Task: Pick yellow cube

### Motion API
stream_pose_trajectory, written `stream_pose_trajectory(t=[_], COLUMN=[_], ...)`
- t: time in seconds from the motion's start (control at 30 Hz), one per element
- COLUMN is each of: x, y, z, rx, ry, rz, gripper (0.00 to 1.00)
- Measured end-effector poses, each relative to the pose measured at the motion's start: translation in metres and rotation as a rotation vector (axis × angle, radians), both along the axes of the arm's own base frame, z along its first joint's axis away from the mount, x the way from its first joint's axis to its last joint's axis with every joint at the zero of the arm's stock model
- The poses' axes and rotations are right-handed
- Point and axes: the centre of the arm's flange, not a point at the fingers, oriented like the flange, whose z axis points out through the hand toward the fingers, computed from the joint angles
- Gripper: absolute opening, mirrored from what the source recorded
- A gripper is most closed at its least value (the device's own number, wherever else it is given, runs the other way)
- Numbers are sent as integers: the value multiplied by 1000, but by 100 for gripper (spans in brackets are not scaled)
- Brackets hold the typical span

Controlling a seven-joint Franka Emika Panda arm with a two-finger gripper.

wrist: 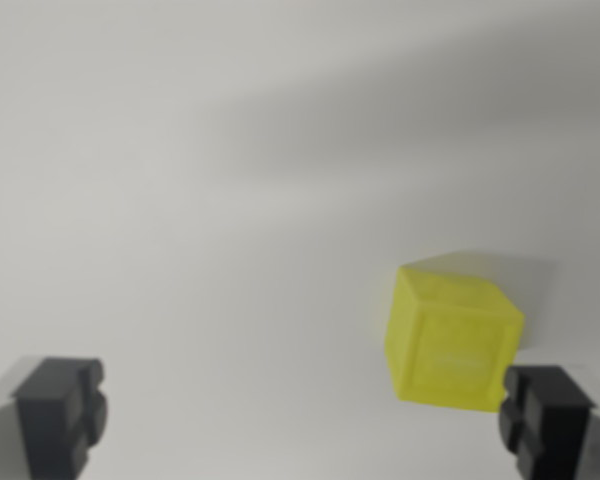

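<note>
Nearest us, the gripper (305, 420) stands wide apart, holding nothing; we see the yellow cube (452, 335) just beside its finger on the wrist view's right

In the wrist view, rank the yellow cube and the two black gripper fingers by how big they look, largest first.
1. Yellow cube, clearly largest.
2. The two fingers, at the wrist view's left and right, look about alike; both are cut off by the frame, so I won't rank them.
</note>
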Motion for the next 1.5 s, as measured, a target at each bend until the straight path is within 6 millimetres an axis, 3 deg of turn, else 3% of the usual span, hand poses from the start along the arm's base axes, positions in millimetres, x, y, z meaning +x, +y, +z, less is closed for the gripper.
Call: stream_pose_trajectory(t=[1.5], x=[-51], y=[-31], z=[-75], rx=[-4], ry=[8], rz=[-97], gripper=[100])
